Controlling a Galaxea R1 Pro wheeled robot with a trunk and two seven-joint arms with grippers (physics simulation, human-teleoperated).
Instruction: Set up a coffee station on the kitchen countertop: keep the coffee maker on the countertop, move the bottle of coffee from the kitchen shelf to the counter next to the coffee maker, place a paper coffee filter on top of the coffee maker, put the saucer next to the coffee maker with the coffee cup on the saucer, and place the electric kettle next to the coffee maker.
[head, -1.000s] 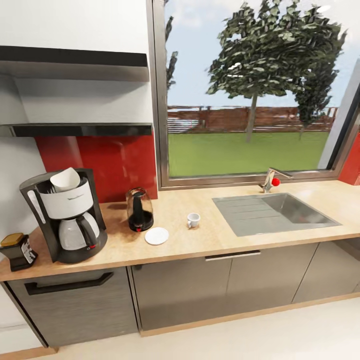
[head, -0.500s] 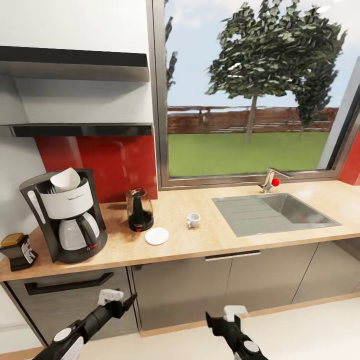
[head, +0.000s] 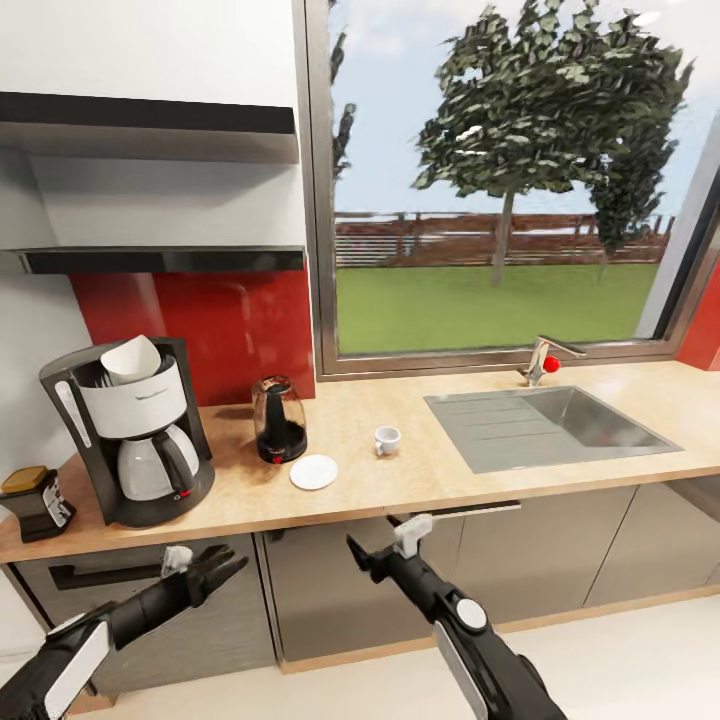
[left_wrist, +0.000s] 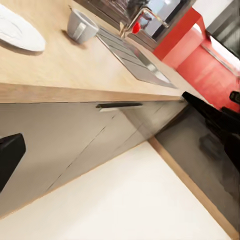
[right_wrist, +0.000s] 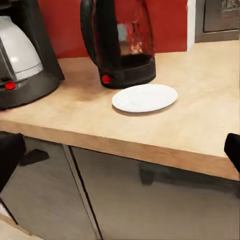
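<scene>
Much of the station looks set: at the frame's left the coffee maker (head: 135, 440) stands on the countertop (head: 450, 470) with a paper filter (head: 130, 358) on top, the coffee bottle (head: 35, 502) and electric kettle (head: 278, 420) beside it. 1 step seems left: the cup (head: 387, 439) sits apart from the saucer (head: 313, 471). Low in frame, the left gripper (head: 215, 568) and right gripper (head: 385, 545) hold nothing, fingers spread.

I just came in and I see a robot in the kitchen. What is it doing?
It is setting up a coffee corner. Its left hand and right hand are raised in front of the cabinets, both open and holding nothing. On the counter the coffee maker has a paper filter on top, with the coffee bottle and kettle beside it. The cup sits apart from the saucer, not on it yet.
</scene>
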